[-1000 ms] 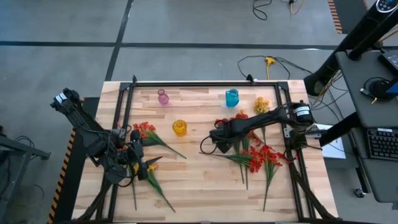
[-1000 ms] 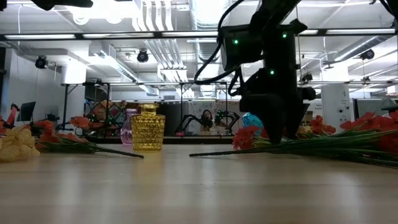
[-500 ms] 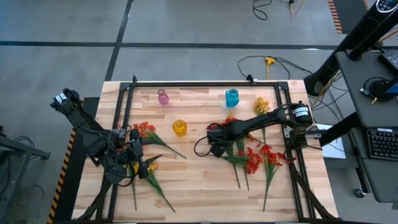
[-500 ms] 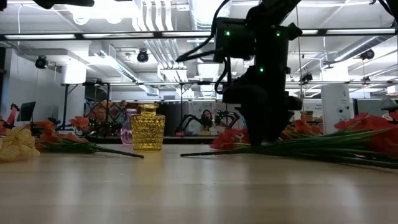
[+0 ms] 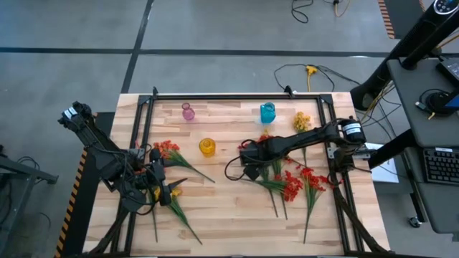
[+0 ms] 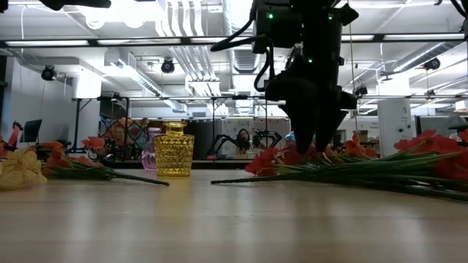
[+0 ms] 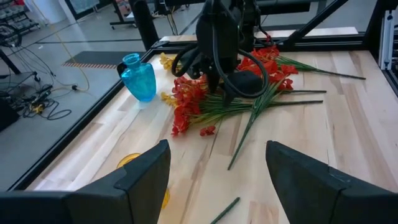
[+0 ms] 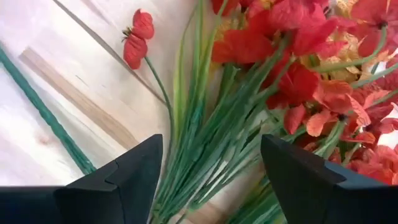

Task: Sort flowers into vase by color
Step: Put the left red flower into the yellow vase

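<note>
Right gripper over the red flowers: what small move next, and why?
Probably straight down, then close. The right gripper hangs open above the bunched green stems of the red flowers, holding nothing; the stems lie between its fingers.

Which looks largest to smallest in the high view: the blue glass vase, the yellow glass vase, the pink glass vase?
1. Blue glass vase.
2. Yellow glass vase, close to the blue one, so that order is unsure.
3. Pink glass vase, plainly the smallest.
</note>
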`<state>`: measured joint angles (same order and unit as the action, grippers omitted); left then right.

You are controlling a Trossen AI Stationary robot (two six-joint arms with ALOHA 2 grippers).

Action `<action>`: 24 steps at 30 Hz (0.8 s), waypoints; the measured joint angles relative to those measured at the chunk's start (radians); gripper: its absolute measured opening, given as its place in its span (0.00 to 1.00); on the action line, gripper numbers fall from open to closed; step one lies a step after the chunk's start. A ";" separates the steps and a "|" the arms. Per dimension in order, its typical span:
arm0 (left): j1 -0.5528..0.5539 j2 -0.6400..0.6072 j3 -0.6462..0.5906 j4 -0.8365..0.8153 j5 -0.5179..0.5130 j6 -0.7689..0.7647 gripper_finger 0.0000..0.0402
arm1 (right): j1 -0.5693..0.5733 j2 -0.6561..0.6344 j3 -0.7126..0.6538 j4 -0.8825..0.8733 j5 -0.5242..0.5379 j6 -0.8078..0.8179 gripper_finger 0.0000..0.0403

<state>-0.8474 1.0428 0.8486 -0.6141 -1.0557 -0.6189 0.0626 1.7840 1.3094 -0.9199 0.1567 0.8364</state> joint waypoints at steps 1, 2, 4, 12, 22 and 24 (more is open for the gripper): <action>0.000 0.000 0.000 0.000 0.000 0.000 0.61 | 0.003 0.000 0.000 0.000 0.001 0.002 0.66; 0.000 0.000 0.000 0.000 0.000 0.000 0.61 | 0.006 0.000 0.000 0.003 0.000 0.008 0.66; 0.000 0.000 0.000 0.000 0.000 0.000 0.61 | 0.014 0.005 -0.001 0.010 0.000 0.017 0.66; 0.000 0.000 0.000 -0.001 0.000 0.000 0.61 | 0.040 0.079 -0.002 0.048 0.001 0.019 0.66; 0.000 0.000 0.000 -0.001 0.000 0.004 0.61 | 0.040 0.124 0.001 0.078 0.002 -0.007 0.53; 0.000 0.000 0.000 -0.001 0.000 0.008 0.61 | 0.040 0.121 0.001 0.077 0.001 -0.007 0.47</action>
<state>-0.8474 1.0428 0.8482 -0.6147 -1.0557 -0.6106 0.1024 1.9051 1.3105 -0.8430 0.1581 0.8294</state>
